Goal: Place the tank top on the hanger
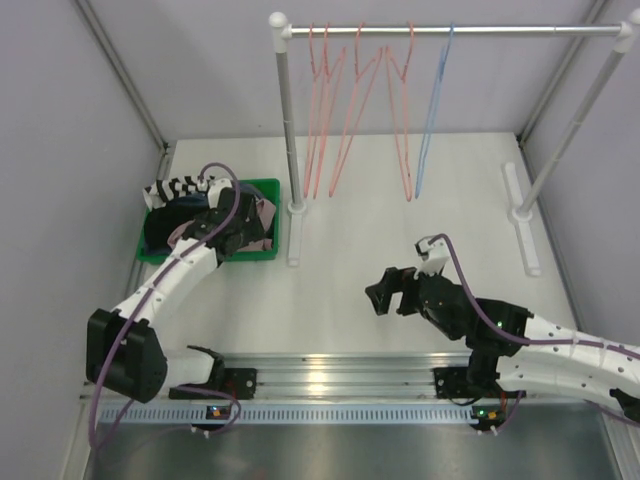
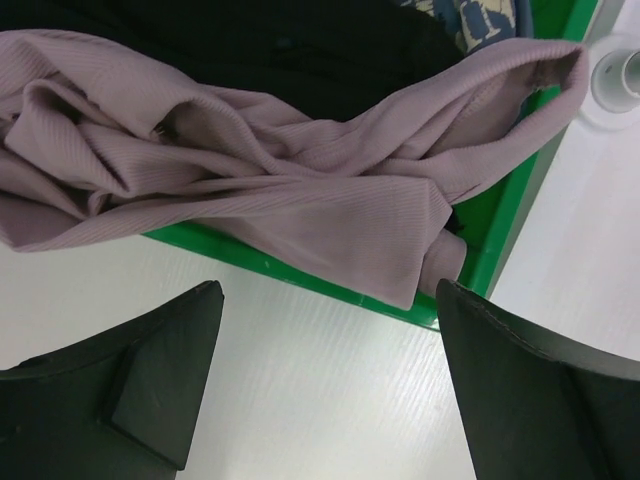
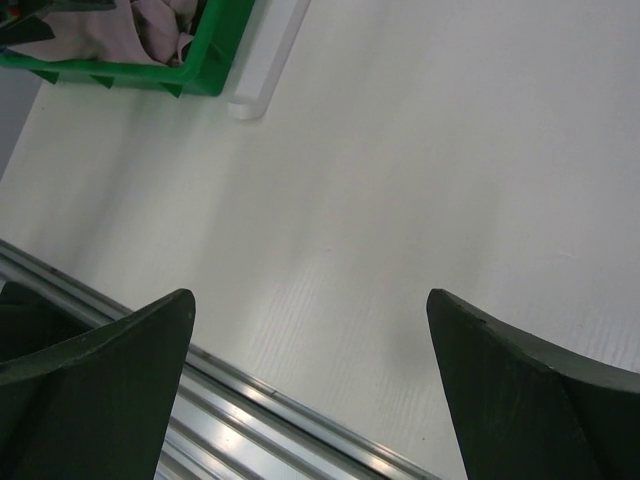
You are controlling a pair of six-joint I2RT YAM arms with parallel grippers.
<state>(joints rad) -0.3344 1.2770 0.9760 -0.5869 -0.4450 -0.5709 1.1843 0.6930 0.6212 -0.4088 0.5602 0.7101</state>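
Nothing of the task is done yet, as I judge it. The tank top lies crumpled in the green bin at the left of the bench. It is heaped beside dark clothes, with one fold spilling over the bin's rim. The light-blue hanger hangs bare on the rack's rail, last in the row, to the right of the pink hangers.

My left end effector hovers just at that rim, fingers spread as wide as they go and gripping nothing; the top sits right ahead of them. My right end effector is equally wide open and empty, over bare bench well away from both bin and hanger.

All of the work is left: grasping the fabric, lifting it free, and getting the straps over the hanger.

For room, the bin's green rim is the edge I must mind, since it lies directly under my left fingers. The rack's left post and its foot stand just beside the bin. Between bin and right arm the bench is open. The blue hanger has free rail on its right and a pink neighbour near on its left.
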